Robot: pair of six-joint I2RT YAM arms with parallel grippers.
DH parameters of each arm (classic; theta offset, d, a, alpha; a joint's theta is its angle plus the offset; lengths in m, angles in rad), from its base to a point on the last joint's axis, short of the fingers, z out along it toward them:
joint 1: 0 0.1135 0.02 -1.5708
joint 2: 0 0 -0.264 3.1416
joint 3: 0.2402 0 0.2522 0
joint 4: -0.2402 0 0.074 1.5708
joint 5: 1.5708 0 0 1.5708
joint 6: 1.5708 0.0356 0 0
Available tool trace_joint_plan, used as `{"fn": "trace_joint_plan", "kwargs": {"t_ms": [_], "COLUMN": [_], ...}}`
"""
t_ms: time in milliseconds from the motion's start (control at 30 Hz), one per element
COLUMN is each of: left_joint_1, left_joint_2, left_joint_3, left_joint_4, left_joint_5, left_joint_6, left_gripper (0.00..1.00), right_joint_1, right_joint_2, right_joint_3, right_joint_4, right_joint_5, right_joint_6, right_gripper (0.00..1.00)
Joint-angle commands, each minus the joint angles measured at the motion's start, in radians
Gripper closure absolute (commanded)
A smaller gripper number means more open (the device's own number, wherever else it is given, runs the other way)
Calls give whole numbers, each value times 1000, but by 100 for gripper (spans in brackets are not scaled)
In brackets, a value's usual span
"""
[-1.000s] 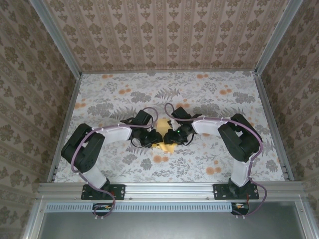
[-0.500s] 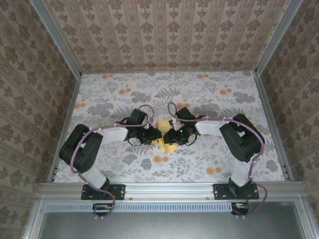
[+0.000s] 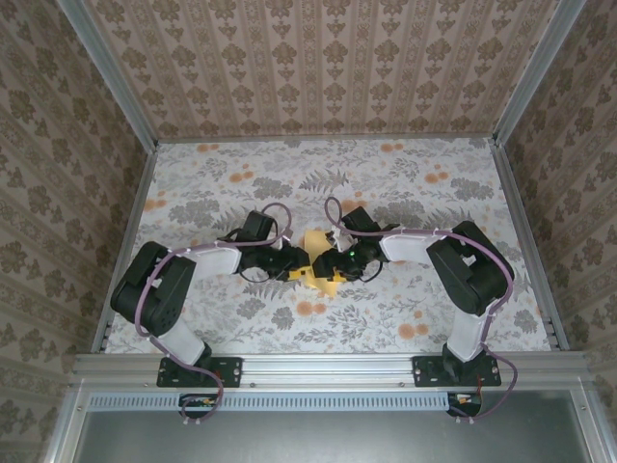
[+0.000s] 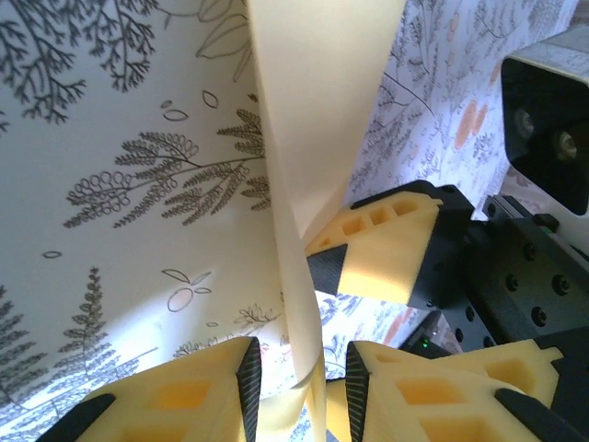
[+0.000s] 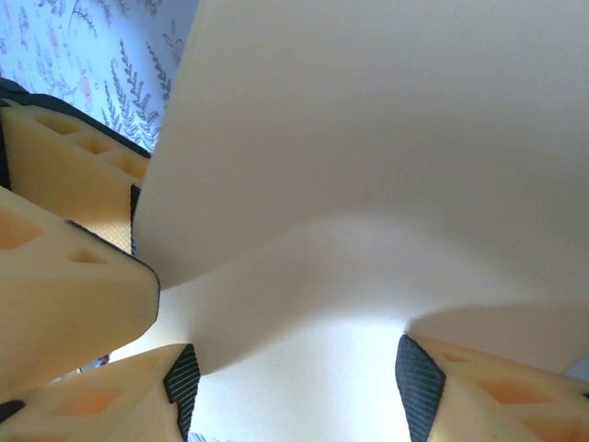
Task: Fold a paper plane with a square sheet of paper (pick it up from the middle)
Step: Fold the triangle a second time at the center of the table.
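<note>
The yellow-orange sheet of paper [image 3: 316,240] is creased and held up off the table between the two arms at the middle. My left gripper [image 3: 300,266] meets it from the left and my right gripper [image 3: 325,262] from the right. In the left wrist view the paper [image 4: 313,92] stands on edge and runs down between my left gripper's [image 4: 303,391] parted jaws, with a gap beside it. One right finger [image 4: 386,250] sits just behind the paper. In the right wrist view the paper [image 5: 368,138] spreads across my right gripper's [image 5: 299,391] wide jaws.
The grey floral tablecloth [image 3: 405,183] runs out on all sides of the arms. Patterned walls and metal rails [image 3: 525,241] close the table on three sides. The right wrist's black camera housing [image 4: 545,110] is close to my left gripper.
My right gripper's jaws have opened wider. Both wrists have shifted slightly apart, and the yellow paper still shows between them.
</note>
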Motion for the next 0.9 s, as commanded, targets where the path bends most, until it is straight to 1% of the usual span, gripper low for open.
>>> {"fn": "trace_joint_plan", "kwargs": {"t_ms": [0, 133, 233, 333, 500, 633, 767, 867], "left_joint_1": [-18, -18, -17, -15, -13, -9, -3, 2], "left_joint_2": [22, 29, 37, 37, 34, 31, 27, 17], "left_joint_3": [-8, -9, -6, -10, -17, -18, -31, -48], "left_joint_4": [80, 83, 87, 93, 115, 112, 146, 185], "left_joint_5": [-44, -44, -43, -44, -36, -35, -22, -9], "left_joint_6": [-27, -27, -27, -31, -47, -41, -45, -54], "left_gripper": [67, 67, 68, 68, 73, 74, 74, 76], "right_joint_1": [6, 6, 6, 6, 12, 12, 6, -3], "right_joint_2": [36, 28, 30, 34, 30, -3, -19, -18], "right_joint_3": [-55, -66, -64, -57, -55, -55, -46, -48], "right_joint_4": [-38, -8, -12, -36, -62, -63, -53, -20], "right_joint_5": [63, 40, 42, 73, 118, 133, 112, 71], "right_joint_6": [-82, -91, -109, -117, -133, -127, -101, -64], "right_gripper": [28, 21, 19, 19, 19, 20, 21, 25]}}
